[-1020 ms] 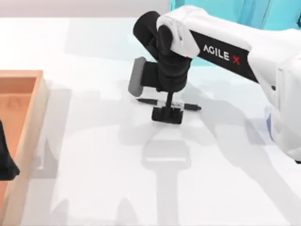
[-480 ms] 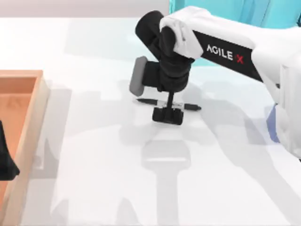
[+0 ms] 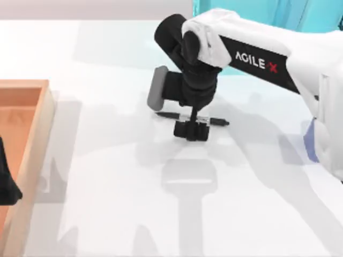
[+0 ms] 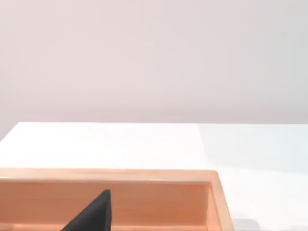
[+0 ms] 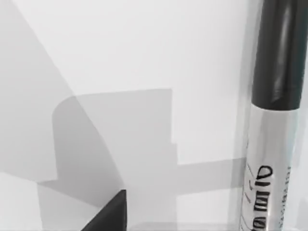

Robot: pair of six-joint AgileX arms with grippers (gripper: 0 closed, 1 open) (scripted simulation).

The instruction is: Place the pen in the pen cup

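Note:
The pen (image 3: 218, 122) lies flat on the white table near the middle, black with a printed white-grey band (image 5: 262, 183). My right gripper (image 3: 190, 130) points down over the pen's middle, open, its fingers standing on either side of the barrel. One dark fingertip (image 5: 109, 214) shows in the right wrist view, apart from the pen. A sliver of the periwinkle-blue pen cup (image 3: 309, 142) shows at the right, mostly hidden behind my right arm. My left gripper (image 3: 5, 184) is parked over the orange tray, open and holding nothing.
An orange wooden tray (image 3: 33, 139) stands along the table's left edge; its wall (image 4: 144, 199) also appears in the left wrist view. A turquoise shelf (image 3: 300, 13) stands at the back right, behind my right arm.
My right gripper has come down a little closer to the pen, and the arm has shifted slightly right. The pen and my left arm have not moved.

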